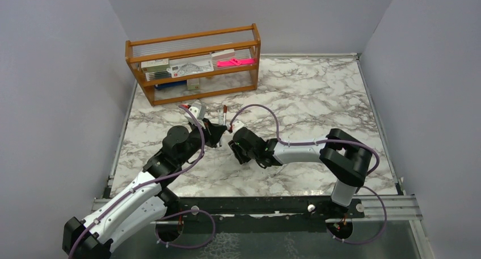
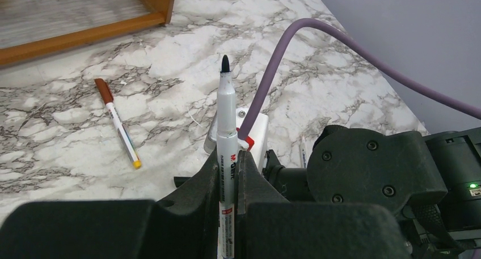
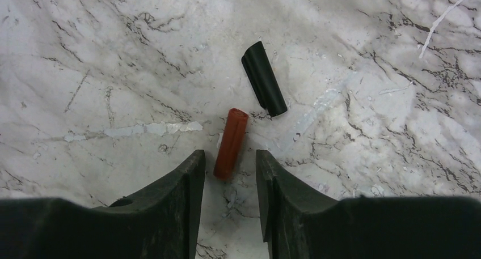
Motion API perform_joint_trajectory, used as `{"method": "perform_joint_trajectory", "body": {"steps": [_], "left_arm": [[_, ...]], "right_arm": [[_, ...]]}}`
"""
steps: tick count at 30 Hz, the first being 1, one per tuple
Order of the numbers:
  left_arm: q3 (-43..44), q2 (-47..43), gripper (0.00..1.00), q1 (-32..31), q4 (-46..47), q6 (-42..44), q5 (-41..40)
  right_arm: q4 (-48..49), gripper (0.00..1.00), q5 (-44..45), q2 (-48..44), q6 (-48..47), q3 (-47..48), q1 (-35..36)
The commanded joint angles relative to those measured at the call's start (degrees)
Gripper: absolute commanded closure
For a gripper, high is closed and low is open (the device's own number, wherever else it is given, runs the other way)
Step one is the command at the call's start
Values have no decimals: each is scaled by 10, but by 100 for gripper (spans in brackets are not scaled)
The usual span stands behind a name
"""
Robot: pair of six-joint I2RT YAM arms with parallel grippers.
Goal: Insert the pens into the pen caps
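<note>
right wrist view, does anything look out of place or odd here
Nothing spilled or broken. Two loose caps lie on the marble: a red-brown cap inside the open right gripper, a black cap beyond it. Possibly odd: the left gripper holds a black-tipped pen, yet the right gripper straddles the red-brown one.

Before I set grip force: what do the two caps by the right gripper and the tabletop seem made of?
Red-brown cap: likely matte plastic, even colour, dull sheen. Black cap: probably plastic too, smooth, faint highlight along its edge. Tabletop: marble pattern, smooth; real stone or printed laminate, I cannot tell.
</note>
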Motion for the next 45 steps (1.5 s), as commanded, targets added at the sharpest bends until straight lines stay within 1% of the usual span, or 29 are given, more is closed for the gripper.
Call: {"method": "perform_joint_trajectory", "body": {"steps": [1,2,4,7,9,11,12,14,15,16,18,20,26,29,32,33,35,39,41,42,45], "left_arm": [[-6,-5,100,1,2,-9,-19],[-8,-3,100,1,5,-12,-18],[-7,3,100,1,9,-14,-15],[-6,7,100,1,13,-17,-13],[-6,7,100,1,13,-17,-12],[-5,8,100,1,13,-18,-11],[-5,7,100,1,12,-18,-11],[-4,8,100,1,11,-17,-9],[-4,9,100,1,10,-18,-8],[-4,9,100,1,9,-18,-7],[-5,9,100,1,9,-18,-6],[-5,9,100,1,7,-19,-5],[-6,6,100,1,0,-18,-6],[-7,5,100,1,-2,-18,-4],[-9,2,100,1,-3,-19,-5],[-10,1,100,1,-2,-19,-6],[-11,1,100,1,-1,-20,-5],[-13,7,100,1,6,-23,3],[-12,11,100,1,9,-25,10],[-12,12,100,1,9,-26,12],[-12,9,100,1,9,-26,12]], "right_arm": [[7,65,5,12,1,1,2],[2,68,8,13,4,1,2],[-7,79,17,15,10,1,2],[-9,93,24,11,25,-4,2],[-3,98,22,7,32,-8,2],[4,98,14,4,34,-8,2],[3,95,11,5,34,-5,2],[1,80,8,7,31,1,2],[0,74,9,9,29,5,2],[-1,70,8,12,26,9,2],[-7,67,12,23,22,22,2],[-14,67,16,34,17,36,2],[-36,69,31,59,26,67,2],[-45,74,31,66,29,72,2],[-46,84,29,62,31,63,2],[-46,85,27,59,33,58,2],[-43,84,21,50,34,48,2],[-41,76,11,43,33,35,2],[-41,75,10,43,36,32,2],[-40,78,9,43,37,31,2],[-32,97,1,39,43,24,2]]}}
